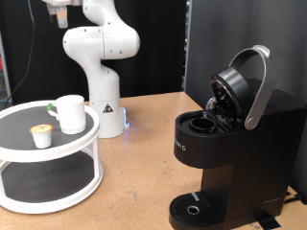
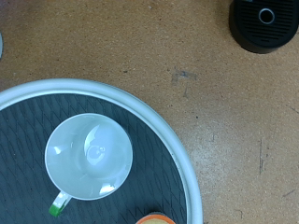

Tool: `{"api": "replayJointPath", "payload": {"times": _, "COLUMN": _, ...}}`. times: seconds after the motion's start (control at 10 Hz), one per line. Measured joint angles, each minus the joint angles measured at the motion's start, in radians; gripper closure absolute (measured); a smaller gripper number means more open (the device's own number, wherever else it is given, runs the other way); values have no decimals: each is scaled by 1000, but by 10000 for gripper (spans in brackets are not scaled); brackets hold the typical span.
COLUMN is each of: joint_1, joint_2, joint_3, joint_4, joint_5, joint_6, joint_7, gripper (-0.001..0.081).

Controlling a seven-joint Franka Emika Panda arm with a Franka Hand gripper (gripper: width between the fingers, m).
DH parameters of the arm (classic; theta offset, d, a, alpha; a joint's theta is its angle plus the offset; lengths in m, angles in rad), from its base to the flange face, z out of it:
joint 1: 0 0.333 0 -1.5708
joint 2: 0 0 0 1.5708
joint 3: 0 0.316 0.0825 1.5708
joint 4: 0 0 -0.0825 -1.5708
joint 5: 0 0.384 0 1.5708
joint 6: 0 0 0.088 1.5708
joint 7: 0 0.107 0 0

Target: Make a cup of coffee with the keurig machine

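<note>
Lid on the keurig machine [image 1: 230, 134] is flipped all the way up, silver-grey handle arching over the top and the pod chamber sitting exposed. It's on the right side of the exterior view, parked on a brown wooden surface [image 1: 153, 153], with its round drip base [image 1: 197, 208] at the near edge. The wrist view catches that same base [image 2: 266, 23] in a corner.

Over on the left there's a white 2-tier round stand [image 1: 48, 158] with dark mesh shelves. The cup [image 1: 70, 112] stands upright on the upper shelf, and a small white pod with a tan top [image 1: 40, 135] sits just beside it, a bit nearer the camera. From the wrist view you're looking straight down into the cup [image 2: 89, 157], which looks empty, handle sticking out toward the middle of the stand [image 2: 177, 154].

End effector [image 1: 58, 11] is way up at the top left of the exterior view, high above the stand, mostly cropped, so I can't tell if the fingers are apart or together. It isn't holding anything I can see.
</note>
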State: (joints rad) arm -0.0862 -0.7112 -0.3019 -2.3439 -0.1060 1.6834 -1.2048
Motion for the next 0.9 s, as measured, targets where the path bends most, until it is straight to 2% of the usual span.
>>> {"api": "replayJointPath", "payload": {"times": 0.3, "joint_1": -2, "joint_2": 19, "joint_3": -11, "joint_4": -14, "joint_5": -21, "joint_6": 23, "joint_7": -30, "gripper": 3}}
{"api": "replayJointPath", "payload": {"times": 0.7, "joint_1": -19, "joint_2": 127, "joint_3": -14, "joint_4": -8, "joint_5": -64, "joint_6": 146, "joint_7": -3, "gripper": 3}}
{"api": "replayJointPath", "payload": {"times": 0.9, "joint_1": -24, "joint_2": 177, "joint_3": -16, "joint_4": 6, "joint_5": -65, "joint_6": 181, "joint_7": -3, "gripper": 3}}
